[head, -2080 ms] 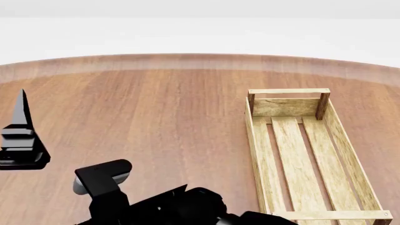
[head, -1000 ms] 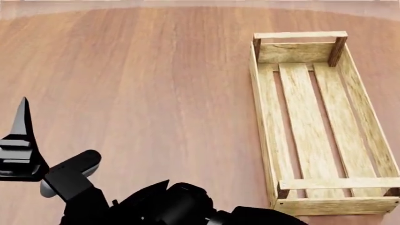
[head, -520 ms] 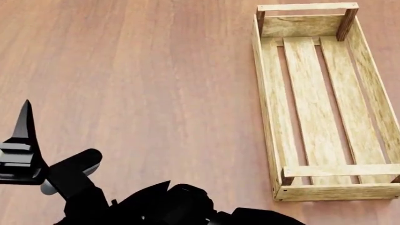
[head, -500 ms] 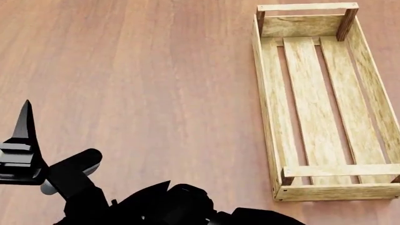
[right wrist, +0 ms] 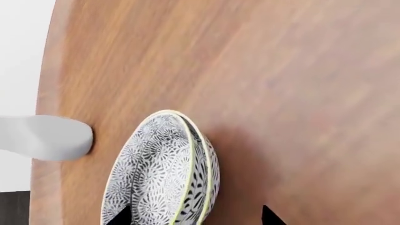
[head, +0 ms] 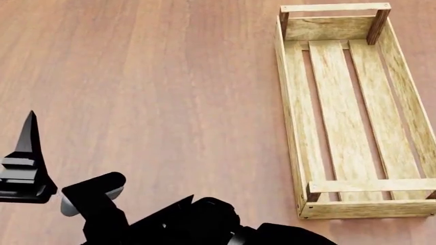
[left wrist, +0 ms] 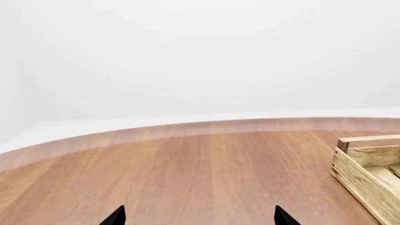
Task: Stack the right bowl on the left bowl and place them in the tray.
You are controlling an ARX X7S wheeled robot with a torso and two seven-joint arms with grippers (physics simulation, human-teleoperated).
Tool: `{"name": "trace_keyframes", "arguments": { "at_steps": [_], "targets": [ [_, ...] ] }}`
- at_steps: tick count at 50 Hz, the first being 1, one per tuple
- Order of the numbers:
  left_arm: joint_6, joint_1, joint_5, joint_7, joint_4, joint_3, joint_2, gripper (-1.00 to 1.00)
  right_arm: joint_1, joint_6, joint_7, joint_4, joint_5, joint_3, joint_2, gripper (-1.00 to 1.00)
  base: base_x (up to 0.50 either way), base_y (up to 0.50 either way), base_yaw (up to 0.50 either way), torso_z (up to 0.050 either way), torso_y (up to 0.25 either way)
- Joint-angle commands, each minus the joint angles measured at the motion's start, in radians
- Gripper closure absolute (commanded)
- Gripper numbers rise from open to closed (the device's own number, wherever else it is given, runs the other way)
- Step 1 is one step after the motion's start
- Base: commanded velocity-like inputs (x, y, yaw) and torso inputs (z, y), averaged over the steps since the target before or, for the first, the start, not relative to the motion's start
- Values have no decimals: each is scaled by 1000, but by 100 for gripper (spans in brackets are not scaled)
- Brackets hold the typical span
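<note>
Two patterned black-and-white bowls with yellow-green rims sit nested, one bowl inside the other, on the brown table near its edge. My right gripper is open, its fingertips on either side of the stack's rim. In the head view the bowls are out of sight. The tray, a pale wood crate, lies empty at the right and also shows in the left wrist view. My left gripper is open over bare table; one of its fingers shows at the far left.
My black right arm fills the head view's bottom middle. A pale grey rounded part lies by the table's edge beside the bowls. The table's far curved rim runs ahead of the left gripper.
The head view tilted down over the table, then held still. In the last half second my right arm shifted slightly rightward. The tray has not moved.
</note>
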Motion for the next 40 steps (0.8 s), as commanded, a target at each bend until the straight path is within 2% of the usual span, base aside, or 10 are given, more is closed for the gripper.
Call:
{"name": "trace_keyframes", "arguments": {
  "at_steps": [1, 21, 34, 37, 38, 40],
  "targets": [
    [14, 9, 2, 3, -7, 10, -6, -100, -4, 31, -32, -6, -20, 0, 0, -100, 0, 0, 0, 0, 0],
    [41, 21, 31, 0, -10, 38, -25, -100, -4, -19, -53, -37, -95, 5, 0, -100, 0, 0, 0, 0, 0],
    [46, 26, 35, 1, -3, 54, -38, -100, 3, -41, -57, -69, -131, 7, 0, -100, 0, 0, 0, 0, -250],
    [71, 37, -4, 24, -3, 23, -25, -100, 0, -67, -54, -71, -154, 9, 0, -100, 0, 0, 0, 1, -141],
    [62, 33, 0, 18, -3, 28, -28, -100, -1, -80, -39, -66, -147, 11, 0, 100, 0, 0, 0, 0, 0],
    [73, 37, 14, 19, -8, 39, -30, -100, -5, -84, -64, -74, -180, 9, 0, 100, 0, 0, 0, 0, 0]
  ]
}}
